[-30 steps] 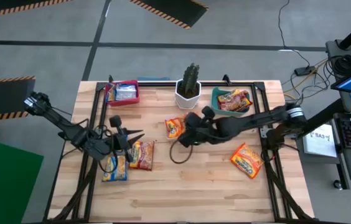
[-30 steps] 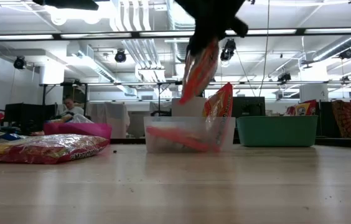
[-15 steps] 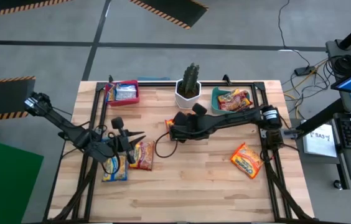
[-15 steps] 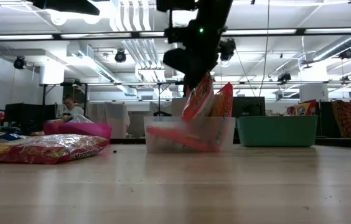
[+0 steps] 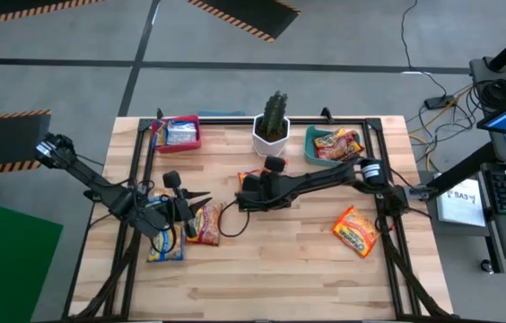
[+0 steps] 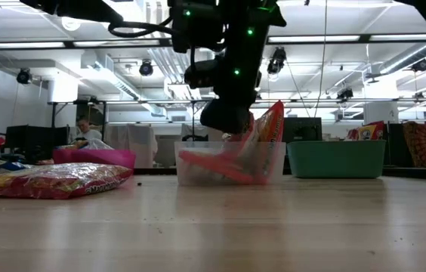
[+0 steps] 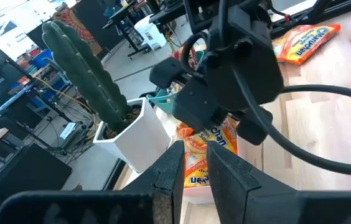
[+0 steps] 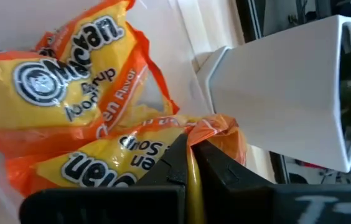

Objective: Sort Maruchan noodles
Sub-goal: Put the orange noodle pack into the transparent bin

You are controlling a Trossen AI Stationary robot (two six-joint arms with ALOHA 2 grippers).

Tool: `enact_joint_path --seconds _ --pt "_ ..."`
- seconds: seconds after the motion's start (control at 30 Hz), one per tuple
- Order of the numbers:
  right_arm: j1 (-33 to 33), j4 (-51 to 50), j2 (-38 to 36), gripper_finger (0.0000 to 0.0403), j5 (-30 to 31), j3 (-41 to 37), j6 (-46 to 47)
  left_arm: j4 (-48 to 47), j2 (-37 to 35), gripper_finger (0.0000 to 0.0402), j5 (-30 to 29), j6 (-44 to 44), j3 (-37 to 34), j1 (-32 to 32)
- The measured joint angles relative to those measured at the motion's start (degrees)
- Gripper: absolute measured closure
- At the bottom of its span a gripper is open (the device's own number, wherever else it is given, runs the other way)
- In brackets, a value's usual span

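Note:
My right gripper (image 5: 246,196) reaches in from the table's right and is shut on an orange Maruchan packet (image 8: 132,158) over the clear bin (image 6: 228,165). Another orange packet (image 8: 70,81) leans inside that bin, its top (image 6: 270,121) sticking up above the rim. My left gripper (image 5: 201,205) hovers at the table's left, its fingers (image 7: 169,171) a narrow gap apart with nothing between them. Below it two packets lie flat on the table, one red-orange (image 5: 206,224) and one yellow-and-blue (image 5: 165,242). One more orange packet (image 5: 356,231) lies at the right. My right gripper pinches the orange packet by a crinkled edge (image 8: 210,130) between its two fingers. The fingers slant down from the table's right. The packet hangs below them, down inside the clear bin next to the packet that leans there.
A white pot with a cactus (image 5: 273,126) stands just behind the clear bin. A red bin (image 5: 178,133) with packets sits at the far left and a teal bin (image 5: 334,144) with packets at the far right. Bare wood lies along the table's near edge.
My right gripper has gone down and toward the table's left with the orange packet, its wrist rolling. The packet, held high above the clear bin a second ago, has sunk into the bin.

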Motion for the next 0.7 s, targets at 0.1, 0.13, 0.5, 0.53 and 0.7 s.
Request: enact_joint_path --seconds 0.1,0.13,0.5,0.53,0.7 --pt "0.4 0.05 0.02 0.0392 -0.34 0.0 0.17 0.06 0.0 0.035 0.0 0.0 0.0 0.0" --pt "0.48 0.04 -0.06 0.0389 -0.56 0.0 0.57 0.09 0.0 0.035 0.0 -0.04 0.0 0.0" --pt "1.17 -0.1 -3.3 0.0294 -3.67 -0.04 6.6 0.11 0.0 0.035 0.02 -4.3 0.0 0.0" --pt "1.45 -0.11 -3.74 0.0283 -3.63 0.04 6.68 0.11 0.0 0.035 0.02 -4.67 0.0 0.0" --pt "4.07 -0.07 -7.83 0.0239 -3.43 0.07 8.9 0.37 0.0 0.035 0.02 -5.4 0.0 0.0"
